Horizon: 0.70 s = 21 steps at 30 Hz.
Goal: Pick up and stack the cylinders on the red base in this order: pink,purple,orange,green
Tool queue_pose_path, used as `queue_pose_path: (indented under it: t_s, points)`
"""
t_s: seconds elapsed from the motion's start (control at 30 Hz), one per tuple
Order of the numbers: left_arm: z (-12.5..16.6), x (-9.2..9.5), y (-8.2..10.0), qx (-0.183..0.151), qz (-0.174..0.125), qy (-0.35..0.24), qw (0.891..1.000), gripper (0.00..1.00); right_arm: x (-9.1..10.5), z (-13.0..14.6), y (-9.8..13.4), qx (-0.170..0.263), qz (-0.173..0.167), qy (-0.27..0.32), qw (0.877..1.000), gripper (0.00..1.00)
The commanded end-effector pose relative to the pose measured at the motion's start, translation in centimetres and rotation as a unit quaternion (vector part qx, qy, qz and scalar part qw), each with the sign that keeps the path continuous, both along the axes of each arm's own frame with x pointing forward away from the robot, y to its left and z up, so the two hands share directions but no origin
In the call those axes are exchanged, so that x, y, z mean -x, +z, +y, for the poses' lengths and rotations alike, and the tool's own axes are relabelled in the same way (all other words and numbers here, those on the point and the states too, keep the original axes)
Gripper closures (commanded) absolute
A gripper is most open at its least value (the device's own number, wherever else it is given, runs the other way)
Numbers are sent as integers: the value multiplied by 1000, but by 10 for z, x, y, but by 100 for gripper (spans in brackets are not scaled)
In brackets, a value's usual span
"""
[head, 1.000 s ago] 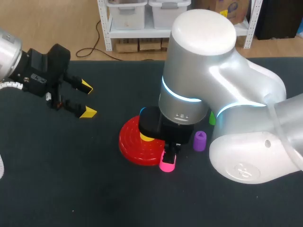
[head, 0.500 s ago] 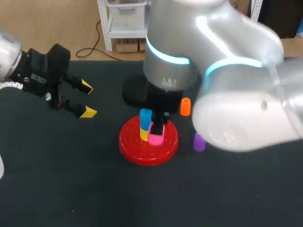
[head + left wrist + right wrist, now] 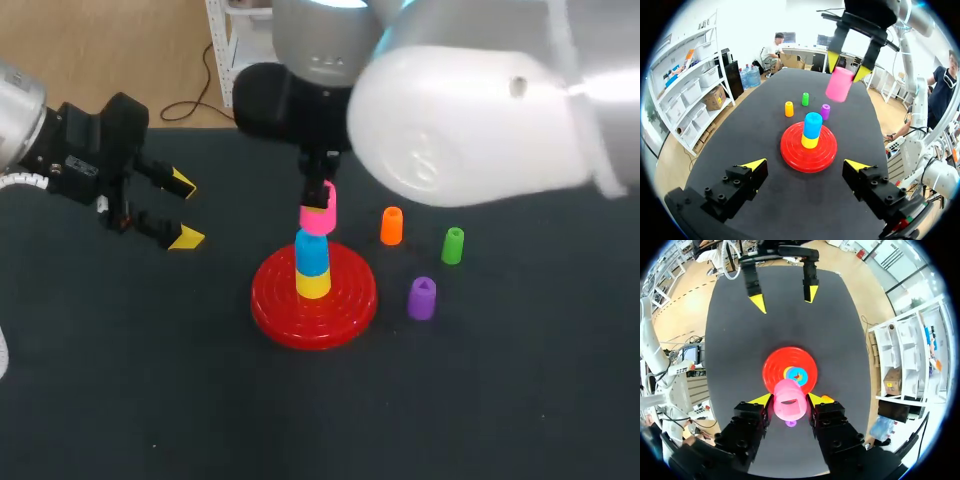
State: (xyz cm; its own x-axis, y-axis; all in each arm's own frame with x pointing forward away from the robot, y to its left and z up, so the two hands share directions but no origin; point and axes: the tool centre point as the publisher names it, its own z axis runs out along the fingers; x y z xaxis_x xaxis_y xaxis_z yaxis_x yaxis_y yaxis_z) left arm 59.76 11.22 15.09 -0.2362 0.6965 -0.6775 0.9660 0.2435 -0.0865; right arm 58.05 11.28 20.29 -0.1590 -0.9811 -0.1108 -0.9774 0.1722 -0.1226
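Pink cylinder (image 3: 318, 216) hangs in the air over the red base (image 3: 285, 315), pinched from two sides between the yellow-tipped fingers of the right gripper (image 3: 320, 200), whose arm comes in from the far right and reaches over the middle of the black table (image 3: 150, 380). On the base stands a short stack, a blue cylinder (image 3: 312, 250) resting on a yellow cylinder (image 3: 313, 285). In the left wrist view the pink cylinder (image 3: 839, 84) sits slightly tilted in the right gripper (image 3: 846, 67), above the blue cylinder (image 3: 813, 125) and apart from it, not touching its top. The right wrist view looks down past the pink cylinder (image 3: 789, 400) between its own fingers, with the red base (image 3: 775, 370) below and just ahead of it. Three cylinders stand upright on the table to the right of the base: an orange cylinder (image 3: 392, 226) on the far side, a green cylinder (image 3: 453, 245) just right of the orange one, and a purple cylinder (image 3: 422, 298) nearer, close to the base's right rim. The left gripper (image 3: 185, 210) hovers well to the left of the base with its fingers spread wide and nothing between them.
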Motion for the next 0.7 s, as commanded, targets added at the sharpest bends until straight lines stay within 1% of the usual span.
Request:
queue_pose_path:
  t_s: [0.03,0.2,0.33,0.7]
  points:
    - [0,1,-1,1,-1,0,1000,0,-19,16,-20,7,14,-2,1000,100]
    - [0,1,-1,1,-1,0,1000,0,-22,26,-37,6,24,6,1000,100]
    - [0,1,-1,1,-1,0,1000,0,-24,27,-48,12,24,7,1000,100]
    - [0,1,-1,1,-1,0,1000,0,-29,14,-54,18,28,-11,999,100]
